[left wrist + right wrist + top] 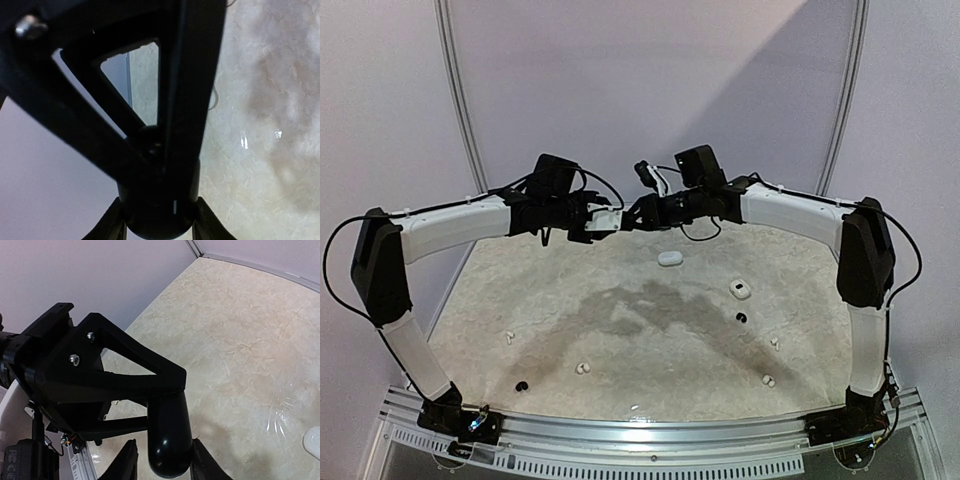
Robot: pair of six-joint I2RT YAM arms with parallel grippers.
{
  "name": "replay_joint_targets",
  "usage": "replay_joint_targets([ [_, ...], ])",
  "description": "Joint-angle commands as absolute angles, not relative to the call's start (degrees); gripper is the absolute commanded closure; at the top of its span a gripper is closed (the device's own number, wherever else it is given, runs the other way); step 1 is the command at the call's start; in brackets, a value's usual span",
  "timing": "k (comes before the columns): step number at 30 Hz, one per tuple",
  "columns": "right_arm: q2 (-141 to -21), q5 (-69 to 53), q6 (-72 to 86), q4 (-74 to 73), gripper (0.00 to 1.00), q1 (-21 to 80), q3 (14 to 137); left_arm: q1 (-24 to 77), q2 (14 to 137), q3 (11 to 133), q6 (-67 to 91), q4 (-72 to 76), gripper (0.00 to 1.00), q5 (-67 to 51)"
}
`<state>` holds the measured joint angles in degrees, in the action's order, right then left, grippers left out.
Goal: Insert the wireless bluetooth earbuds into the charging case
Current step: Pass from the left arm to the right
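A glossy black charging case (170, 440) is held in the air between both grippers, above the far middle of the table. My left gripper (159, 227) is shut on one end of it, and the case (160, 215) fills the space between its fingers. My right gripper (165, 465) is closing on the other end. In the top view the two grippers, left (610, 220) and right (645, 210), meet tip to tip. On the table lie white earbuds (507, 337) (583, 368) (774, 342) (767, 380) and black earbuds (520, 385) (741, 316).
Two white charging cases rest on the marbled table, one (670, 258) below the grippers and one (739, 290) to the right of it. A white case edge (312, 442) shows in the right wrist view. A metal rail (640, 432) runs along the near edge.
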<state>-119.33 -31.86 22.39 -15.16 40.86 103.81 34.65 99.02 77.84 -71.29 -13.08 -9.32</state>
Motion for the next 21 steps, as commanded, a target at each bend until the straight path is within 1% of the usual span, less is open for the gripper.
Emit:
replay_joint_targets([
  [1,-121.4,-35.2,22.5,-16.7,0.71,40.7,105.4,35.5,99.8,78.0,-70.1,-10.3,0.91,-8.8],
  [4,-121.4,-35.6,22.4,-16.5,0.83,40.7,105.5,35.5,99.8,77.8,-70.1,-10.0,0.91,-8.7],
  [6,-121.2,-35.5,22.4,-16.3,0.96,40.7,105.5,35.5,99.5,77.4,-70.0,-10.0,0.91,-9.0],
  [7,-121.0,-35.4,22.3,-16.1,1.00,40.7,105.4,35.5,99.1,77.2,-69.7,-10.0,0.90,-9.2],
  [8,-120.8,-35.2,22.2,-15.9,1.00,40.7,105.3,35.5,98.9,76.9,-69.3,-10.2,0.85,-9.6],
  [9,-120.6,-35.2,22.2,-15.4,1.00,40.7,105.1,35.4,98.5,76.7,-68.6,-10.4,0.68,-10.1],
  [11,-119.8,-35.3,21.9,-14.4,1.00,40.6,104.6,35.2,97.7,76.7,-66.1,-11.8,0.15,-11.2],
  [12,-119.4,-35.3,21.1,-14.2,1.00,40.6,104.3,34.7,97.2,77.0,-64.1,-12.7,0.03,-12.3],
  [13,-119.0,-35.1,20.0,-14.1,1.00,40.5,104.1,34.1,96.5,77.4,-61.8,-14.3,0.01,-13.9],
  [16,-116.5,-35.5,15.5,-13.4,1.00,40.1,103.2,30.1,94.0,81.2,-52.1,-22.6,0.01,-22.5],
  [19,-112.6,-38.1,9.2,-9.9,1.00,39.9,100.3,24.9,90.6,82.7,-43.1,-32.4,0.01,-37.7],
  [21,-109.4,-40.7,4.6,-5.5,1.00,39.8,97.3,22.4,87.2,80.8,-39.0,-34.5,0.01,-47.4],
])
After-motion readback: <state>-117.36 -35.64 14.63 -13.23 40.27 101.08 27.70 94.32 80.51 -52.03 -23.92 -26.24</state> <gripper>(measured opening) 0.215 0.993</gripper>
